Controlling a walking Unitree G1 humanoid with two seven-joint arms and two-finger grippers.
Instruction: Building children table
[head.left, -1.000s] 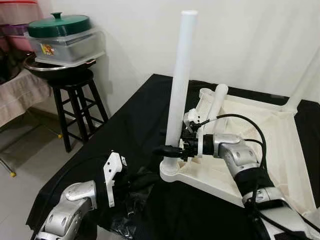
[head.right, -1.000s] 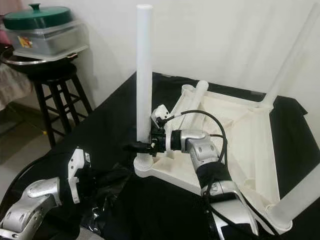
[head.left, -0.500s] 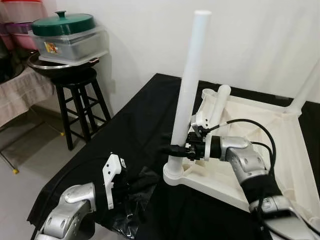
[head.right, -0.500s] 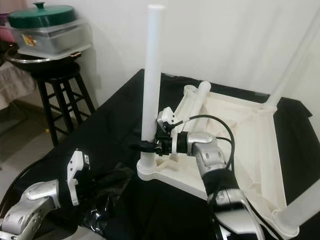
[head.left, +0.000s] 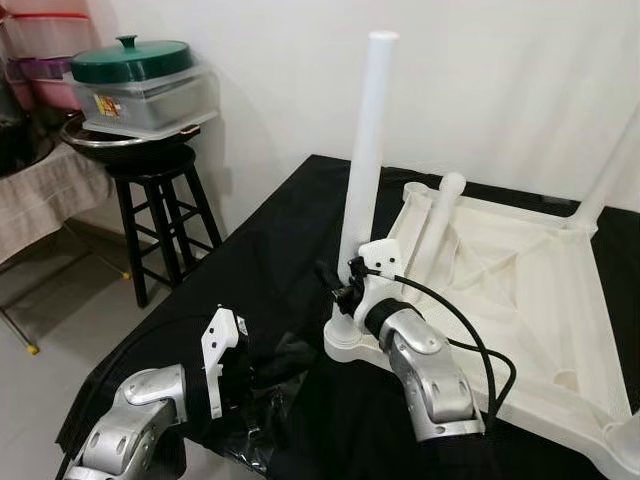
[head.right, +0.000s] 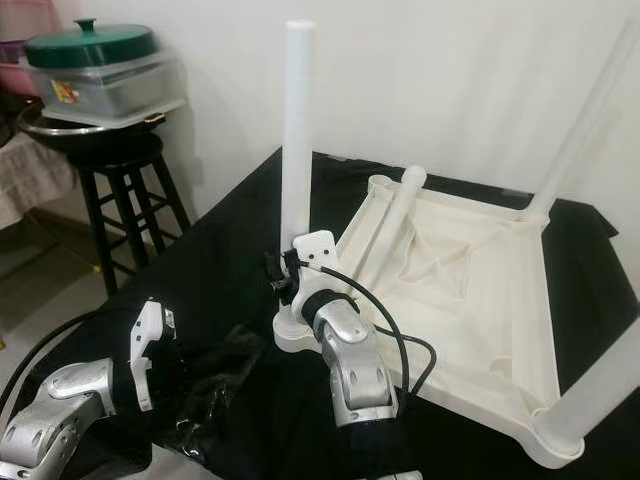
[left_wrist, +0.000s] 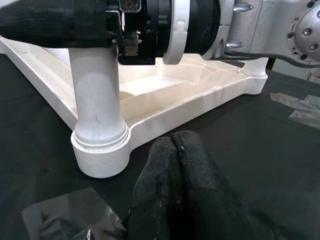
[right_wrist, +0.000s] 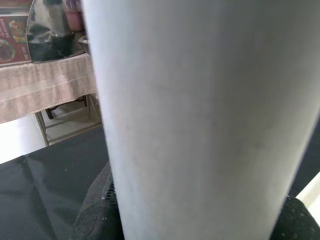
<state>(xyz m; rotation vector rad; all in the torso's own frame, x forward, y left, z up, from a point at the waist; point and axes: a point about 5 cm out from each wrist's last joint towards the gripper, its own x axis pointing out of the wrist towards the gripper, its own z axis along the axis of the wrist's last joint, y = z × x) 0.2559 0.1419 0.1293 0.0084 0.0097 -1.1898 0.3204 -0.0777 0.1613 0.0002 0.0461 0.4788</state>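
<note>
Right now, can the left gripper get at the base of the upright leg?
Probably yes. The left gripper, fingers together, is held above the black cloth facing the leg socket with nothing between. The right gripper clamps the upright leg higher up.

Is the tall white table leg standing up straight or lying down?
Standing up. The tall white table leg rises from a corner socket of the upside-down white plastic tabletop, with the right gripper around it.

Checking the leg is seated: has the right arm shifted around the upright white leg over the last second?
Yes. The right gripper is shut on the upright leg low near the corner socket, but its forearm has swung from over the tabletop to nearer the robot.
</note>
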